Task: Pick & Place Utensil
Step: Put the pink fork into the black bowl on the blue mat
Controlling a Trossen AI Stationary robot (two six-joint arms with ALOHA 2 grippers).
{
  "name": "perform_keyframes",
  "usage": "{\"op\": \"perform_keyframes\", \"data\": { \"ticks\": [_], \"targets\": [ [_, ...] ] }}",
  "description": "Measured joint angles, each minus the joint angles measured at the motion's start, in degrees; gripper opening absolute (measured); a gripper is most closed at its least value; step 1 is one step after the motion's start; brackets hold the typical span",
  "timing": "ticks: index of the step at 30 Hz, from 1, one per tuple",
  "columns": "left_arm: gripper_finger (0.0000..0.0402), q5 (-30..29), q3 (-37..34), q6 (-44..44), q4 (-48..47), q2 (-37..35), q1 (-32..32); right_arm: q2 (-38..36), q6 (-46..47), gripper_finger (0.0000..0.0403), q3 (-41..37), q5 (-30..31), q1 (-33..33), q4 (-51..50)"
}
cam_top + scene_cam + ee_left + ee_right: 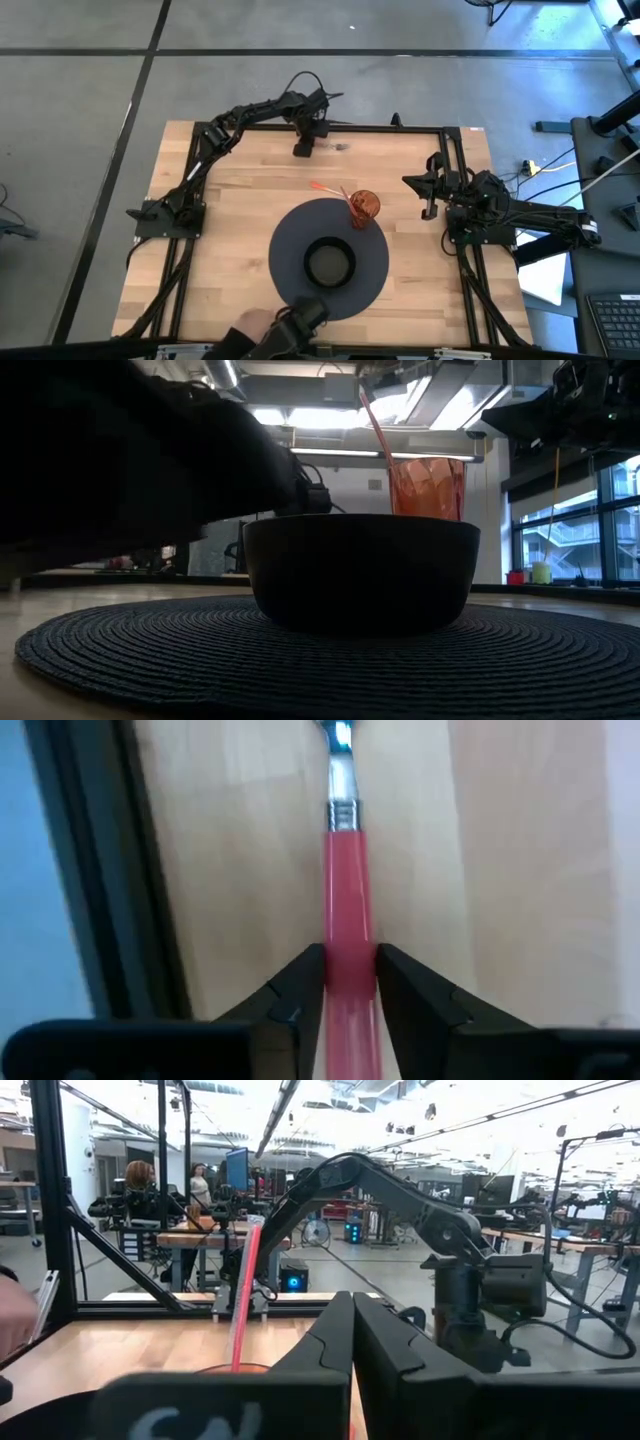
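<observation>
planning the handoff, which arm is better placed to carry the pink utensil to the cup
Left. The left gripper is shut on the pink-handled utensil at the table's far edge; the right gripper waits shut and empty beside the orange cup.

The worktop (230, 210) carried one mat (375, 262), one bowl (329, 262) and one cup (364, 208). Three utensils showed: one (352, 202) in the cup, one beside it, one (347, 890) by the far edge. Two pincers, left (304, 147) and right (429, 209), were there.

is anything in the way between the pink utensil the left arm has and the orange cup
Nothing visible blocks it. The left tool grips the pink-handled utensil at the table's far edge, and bare wood lies between it and the orange cup, which already holds a utensil.
</observation>
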Motion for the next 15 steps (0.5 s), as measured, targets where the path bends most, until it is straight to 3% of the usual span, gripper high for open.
{"op": "perform_keyframes", "data": {
  "ticks": [15],
  "targets": [
    [0.0061, -0.1, -0.1, -7.3, -14.5, 0.0, -2.1, 0.0, 2.8, 0.0004, 0.0, -0.1, 0.0, -1.8]
  ]
}}
